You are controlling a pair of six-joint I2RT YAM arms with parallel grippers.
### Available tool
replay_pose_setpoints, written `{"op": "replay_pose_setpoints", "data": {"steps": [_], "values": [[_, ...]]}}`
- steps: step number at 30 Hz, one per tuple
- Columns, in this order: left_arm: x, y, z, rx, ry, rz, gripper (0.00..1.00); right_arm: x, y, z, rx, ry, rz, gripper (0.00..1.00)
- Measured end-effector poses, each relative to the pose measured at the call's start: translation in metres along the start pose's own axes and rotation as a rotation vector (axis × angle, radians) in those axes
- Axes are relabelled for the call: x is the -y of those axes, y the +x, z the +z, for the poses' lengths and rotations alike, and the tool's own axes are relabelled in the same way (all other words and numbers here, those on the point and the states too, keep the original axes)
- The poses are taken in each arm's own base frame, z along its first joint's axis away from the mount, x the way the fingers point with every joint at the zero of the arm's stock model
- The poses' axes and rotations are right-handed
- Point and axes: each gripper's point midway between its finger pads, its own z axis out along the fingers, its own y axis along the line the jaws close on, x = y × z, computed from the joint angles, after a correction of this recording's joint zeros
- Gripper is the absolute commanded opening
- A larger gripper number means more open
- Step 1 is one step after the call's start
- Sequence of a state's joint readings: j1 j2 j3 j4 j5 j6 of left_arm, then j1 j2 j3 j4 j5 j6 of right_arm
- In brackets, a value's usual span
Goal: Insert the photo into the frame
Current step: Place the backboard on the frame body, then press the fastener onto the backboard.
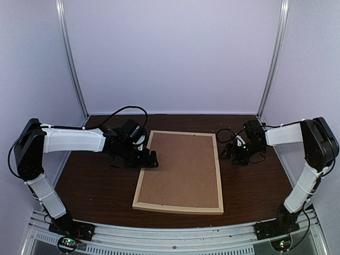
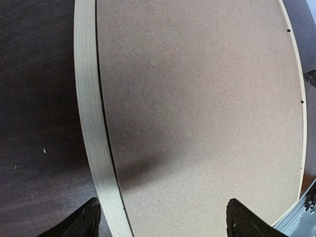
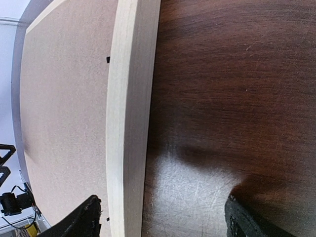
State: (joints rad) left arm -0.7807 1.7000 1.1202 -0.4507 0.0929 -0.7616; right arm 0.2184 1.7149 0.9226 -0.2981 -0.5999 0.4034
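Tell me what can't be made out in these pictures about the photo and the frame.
- The photo: in no view. The brown backing board fills the frame, so whether a print lies underneath cannot be told.
- The frame's front face: turned down against the table, hidden in every view.
- Small dark marks at the board's edge, wrist views: too small to identify.

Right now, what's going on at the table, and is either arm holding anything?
Nothing is held. The wooden frame lies flat on the dark table with the brown backing board filling it. The left tool sits open at the frame's left rail, and the right tool sits open by its right rail. Whether either touches the wood cannot be told. The photo shows in no view, so these pictures cannot tell whether it is already under the board.
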Motion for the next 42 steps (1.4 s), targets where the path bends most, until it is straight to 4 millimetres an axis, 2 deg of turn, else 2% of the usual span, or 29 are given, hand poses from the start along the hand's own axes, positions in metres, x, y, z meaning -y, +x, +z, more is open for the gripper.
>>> {"op": "replay_pose_setpoints", "data": {"steps": [5, 12, 18, 22, 29, 33, 42], "values": [[0.008, 0.007, -0.008, -0.010, 0.053, 0.004, 0.88, -0.007, 0.009, 0.001, -0.025, 0.004, -0.011, 0.86], [0.015, 0.038, -0.021, -0.037, 0.087, 0.052, 0.88, -0.022, 0.019, -0.004, -0.042, 0.007, -0.047, 0.86], [0.021, 0.064, -0.039, -0.014, 0.085, 0.173, 0.88, -0.029, 0.023, -0.013, -0.035, 0.011, -0.066, 0.86], [0.015, 0.082, -0.042, -0.001, 0.035, 0.285, 0.88, -0.026, 0.028, -0.012, -0.050, 0.025, -0.064, 0.86], [0.001, 0.117, -0.036, -0.023, -0.066, 0.474, 0.89, -0.023, 0.030, -0.012, -0.055, 0.035, -0.062, 0.86], [-0.002, 0.126, -0.035, -0.027, -0.093, 0.547, 0.89, -0.021, 0.033, -0.011, -0.061, 0.038, -0.059, 0.86], [-0.004, 0.129, -0.034, -0.024, -0.115, 0.604, 0.88, -0.016, 0.040, -0.008, -0.076, 0.045, -0.051, 0.86]]}}
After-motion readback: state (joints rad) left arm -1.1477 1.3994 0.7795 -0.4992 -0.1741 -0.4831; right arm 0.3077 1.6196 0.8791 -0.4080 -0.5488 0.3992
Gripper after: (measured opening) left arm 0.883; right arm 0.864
